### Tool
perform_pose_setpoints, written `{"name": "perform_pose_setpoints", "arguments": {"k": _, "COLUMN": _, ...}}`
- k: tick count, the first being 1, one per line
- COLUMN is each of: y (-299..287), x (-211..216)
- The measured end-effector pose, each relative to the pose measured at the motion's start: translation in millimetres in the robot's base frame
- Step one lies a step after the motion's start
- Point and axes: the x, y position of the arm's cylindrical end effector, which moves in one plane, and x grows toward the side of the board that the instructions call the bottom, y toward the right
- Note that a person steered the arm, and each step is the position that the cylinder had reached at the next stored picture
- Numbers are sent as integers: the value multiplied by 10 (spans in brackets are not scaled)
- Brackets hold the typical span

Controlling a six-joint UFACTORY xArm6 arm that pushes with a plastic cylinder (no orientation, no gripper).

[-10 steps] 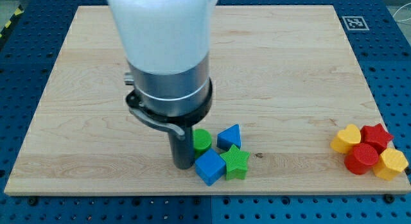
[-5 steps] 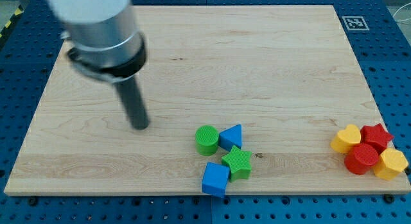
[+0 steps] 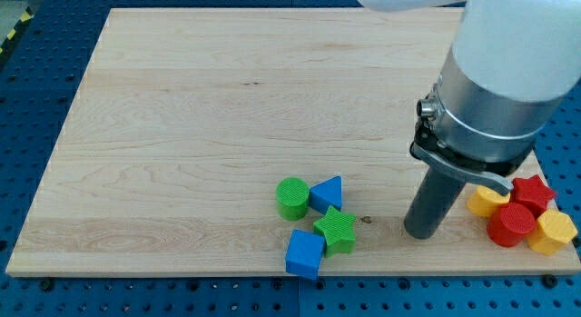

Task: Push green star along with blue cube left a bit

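two of the blocks, green star and blue cube, bare board leftward, my tip right.

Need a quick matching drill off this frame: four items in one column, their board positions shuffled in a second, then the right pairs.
Items:
1. green star
2. blue cube
3. green cylinder
4. my tip

Places:
A. nearest the board's bottom edge, below-left of the star
B. between the blue-green cluster and the red-yellow cluster
C. leftmost of the blue-green cluster
D. just below the blue triangle, right of the cube

Pairs: 1-D, 2-A, 3-C, 4-B
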Motion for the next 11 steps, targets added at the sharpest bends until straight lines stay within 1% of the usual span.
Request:
{"name": "perform_pose_setpoints", "arguments": {"k": 3, "y": -428, "x": 9}}
{"name": "perform_pose_setpoints", "arguments": {"k": 7, "y": -741, "x": 9}}
{"name": "perform_pose_setpoints", "arguments": {"k": 8, "y": -767, "x": 9}}
{"name": "perform_pose_setpoints", "arguments": {"k": 9, "y": -637, "x": 13}}
{"name": "perform_pose_setpoints", "arguments": {"k": 10, "y": -307, "x": -5}}
{"name": "perform_pose_setpoints", "arguments": {"k": 11, "y": -303, "x": -217}}
